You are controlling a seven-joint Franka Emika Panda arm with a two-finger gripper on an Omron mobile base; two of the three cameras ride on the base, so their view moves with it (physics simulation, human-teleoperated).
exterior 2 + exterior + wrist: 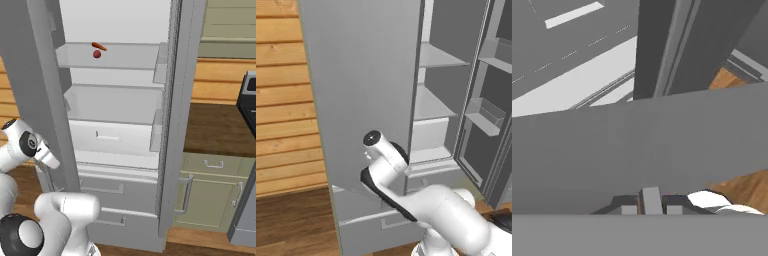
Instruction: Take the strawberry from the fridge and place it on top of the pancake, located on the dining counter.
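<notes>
The hand [651, 210] sits low against the fridge [172, 125]; in the hand view its two dark tips are clenched on a narrow upright grey bar, which I judge to be a door handle, though the close grey surfaces make this uncertain. It carries no fruit.

Progress: early. The fridge stands open, the left door [363, 90] only partly open, the right door [491, 100] hinged out with its bins showing. The strawberry [97, 54] lies untouched on the upper shelf [125, 62], far back on the left side, just beside a thin orange-red stick-like item [99, 46]. Reaching in, picking it, carrying it to the pancake and setting it down are all outstanding.

Interior: pale shelves, a crisper drawer [110, 135] beneath them, and two lower drawers [107, 192], shut.

Room: horizontal timber panelling [281, 100] on the left wall, dark wood floor [291, 225], pale green cabinets [215, 192] to the right of the fridge under a dark brown bench [215, 130], and a dark appliance [248, 100] at the far right edge.
</notes>
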